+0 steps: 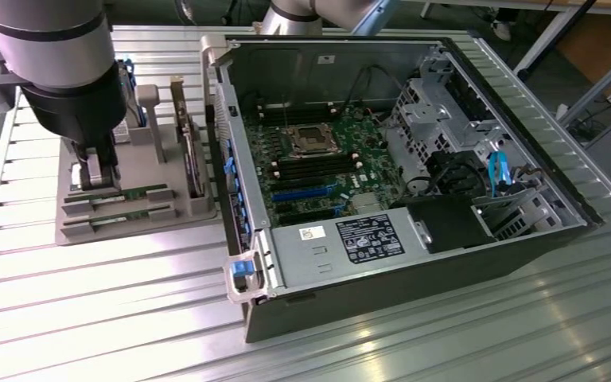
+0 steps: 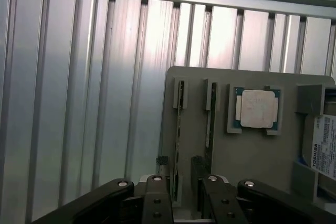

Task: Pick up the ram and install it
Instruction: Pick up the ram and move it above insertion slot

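- The gripper hangs low over a grey holder at the exterior view's left, on the ribbed metal table.
- In the wrist view, the gripper points down at the same holder, with its two dark fingers spread apart.
- The ram stands on edge in a narrow slot of the holder, next to the holder's long edge.
- Its near end runs into the gap between the fingers, so they straddle the stick rather than clench it.
- There seems to be a sliver of space on each side of the stick, though it is hard to tell whether a pad touches it.
- A twin stick sits on edge in the neighbouring slot, parallel to the ram and just beside it, with its near end by one finger.
- Further along the holder lies a square silver processor chip in its own recess, apart from both sticks.
- Beyond the chip stands a drive with a white label.
- In the exterior view an expansion card stands upright in the holder, between the gripper and the computer case.
- The case lies open on the table, and its motherboard is exposed.
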{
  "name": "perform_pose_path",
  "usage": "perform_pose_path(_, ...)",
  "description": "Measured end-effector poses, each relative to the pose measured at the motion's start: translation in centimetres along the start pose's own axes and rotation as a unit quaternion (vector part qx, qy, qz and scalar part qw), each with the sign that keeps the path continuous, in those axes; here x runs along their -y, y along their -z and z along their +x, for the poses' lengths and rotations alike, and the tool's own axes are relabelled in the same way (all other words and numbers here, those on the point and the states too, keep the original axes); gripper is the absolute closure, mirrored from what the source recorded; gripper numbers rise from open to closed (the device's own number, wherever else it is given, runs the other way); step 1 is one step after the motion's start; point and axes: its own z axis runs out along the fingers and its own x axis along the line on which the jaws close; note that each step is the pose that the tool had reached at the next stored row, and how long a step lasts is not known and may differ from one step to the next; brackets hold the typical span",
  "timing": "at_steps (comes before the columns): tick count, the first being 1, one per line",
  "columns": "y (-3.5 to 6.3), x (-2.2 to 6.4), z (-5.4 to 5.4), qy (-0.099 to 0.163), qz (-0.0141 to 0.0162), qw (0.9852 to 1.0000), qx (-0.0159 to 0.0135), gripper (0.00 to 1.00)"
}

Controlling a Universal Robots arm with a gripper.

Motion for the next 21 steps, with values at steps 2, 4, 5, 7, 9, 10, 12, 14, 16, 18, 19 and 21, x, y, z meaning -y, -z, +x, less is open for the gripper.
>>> perform_pose_path(2, -0.31, 0.39, 0.0, 0.000, -0.0002, 1.0000, 0.0000, 0.70)
perform_pose_path(4, -0.58, 0.44, 0.0, 0.000, -0.0003, 1.0000, -0.0001, 0.70)
perform_pose_path(5, -0.77, 0.45, 0.0, 0.000, -0.0003, 1.0000, 0.0000, 0.70)
perform_pose_path(7, -1.20, 0.47, 0.1, 0.000, -0.0003, 1.0000, -0.0001, 0.70)
perform_pose_path(9, -1.55, 0.48, 0.1, 0.000, -0.0003, 1.0000, -0.0001, 0.70)
perform_pose_path(10, -1.70, 0.46, 0.1, 0.000, -0.0003, 1.0000, -0.0001, 0.70)
perform_pose_path(12, -1.98, 0.29, 0.0, 0.000, -0.0003, 1.0000, -0.0002, 0.70)
perform_pose_path(14, -2.29, 0.15, 0.0, 0.000, -0.0002, 1.0000, -0.0002, 0.70)
perform_pose_path(16, -2.88, 0.16, 0.0, 0.000, -0.0003, 1.0000, -0.0002, 0.70)
perform_pose_path(18, -3.25, 0.17, 0.1, 0.000, -0.0003, 1.0000, -0.0002, 0.70)
perform_pose_path(19, -3.47, 0.19, 0.1, 0.000, -0.0003, 1.0000, -0.0002, 0.70)
perform_pose_path(21, -4.98, 0.25, 0.1, 0.000, -0.0003, 1.0000, -0.0002, 0.70)
